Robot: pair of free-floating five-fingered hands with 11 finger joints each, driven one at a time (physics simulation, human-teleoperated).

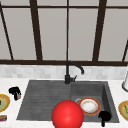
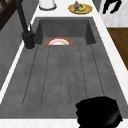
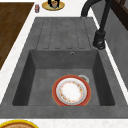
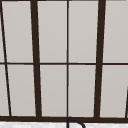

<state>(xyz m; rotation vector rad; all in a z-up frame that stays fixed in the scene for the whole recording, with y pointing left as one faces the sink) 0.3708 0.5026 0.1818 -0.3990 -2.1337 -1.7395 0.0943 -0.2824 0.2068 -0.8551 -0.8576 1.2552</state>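
Front view, step in hand: the right hand [image 1: 104,116] hangs over the front rim of the sink [image 1: 32,100], at about 5 o'clock of the basin. I judge this a hover beside the red-rimmed plate [image 1: 88,105], with no contact made.
Right hand, state: loosely open, fingers hanging downward and holding nothing. The left side view shows it the same way [image 2: 111,6], above the counter edge.
Plate, place: flat on the basin floor, at 10 o'clock of the right hand and near it but apart. In the right side view the red-rimmed plate [image 3: 71,91] lies against the drain at its 1 o'clock.
Reach to the plate, as a judgement: it would call for going over the basin's front wall and down. The plate lies flat, so its rim is the only purchase, and that needs a wider spread of the hand.
Left hand, place: the left hand [image 1: 15,93] sits over the counter at 9 o'clock of the sink, idle. Whether it is open or closed I cannot tell.
Near the left hand: a yellow dish [image 1: 3,102] at its 7 o'clock, and a small can [image 1: 3,118] further down.
Other things: a red ball [image 1: 67,115] at 6 o'clock of the sink, just left of the plate. The black faucet [image 1: 71,72] is at 12 o'clock, and a second yellow dish [image 1: 123,108] is at 3 o'clock of the right hand.
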